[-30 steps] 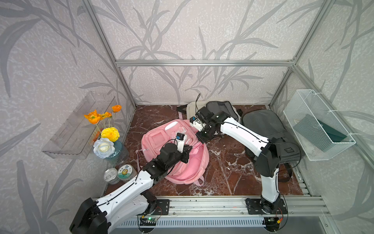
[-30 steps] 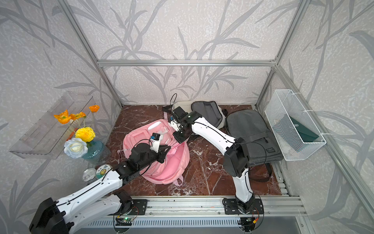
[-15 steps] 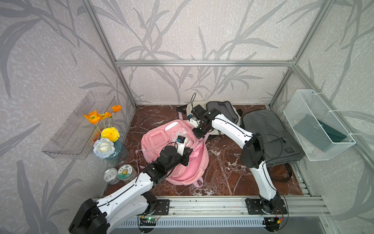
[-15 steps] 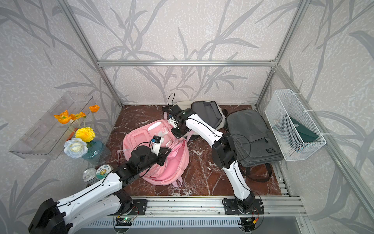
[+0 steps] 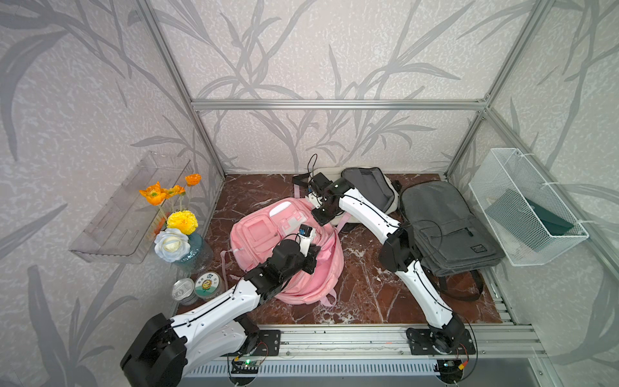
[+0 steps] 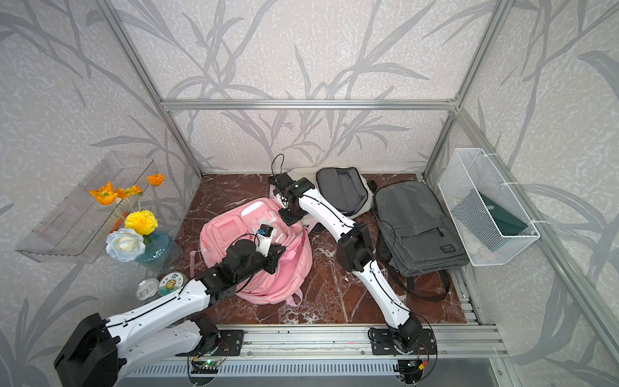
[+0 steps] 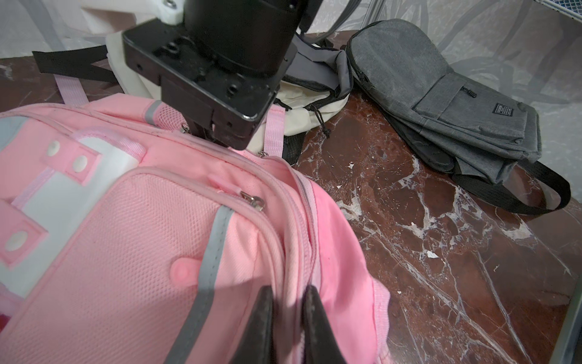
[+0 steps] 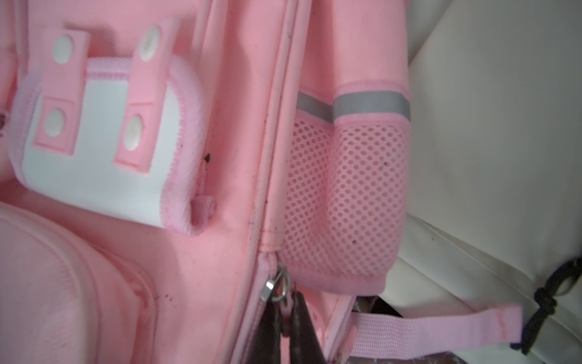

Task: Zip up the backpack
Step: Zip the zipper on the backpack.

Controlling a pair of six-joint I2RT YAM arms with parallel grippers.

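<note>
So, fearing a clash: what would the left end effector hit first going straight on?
The pink backpack: the left end effector is shut on its fabric. Beyond that, probably the right end effector on the zip pull, though depth is unclear.

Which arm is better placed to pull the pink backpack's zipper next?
Right. The right gripper is shut on the zipper pull of the pink fabric backpack, beside its mesh pocket; the left gripper only pinches fabric near the zip seam, probably bracing.
</note>
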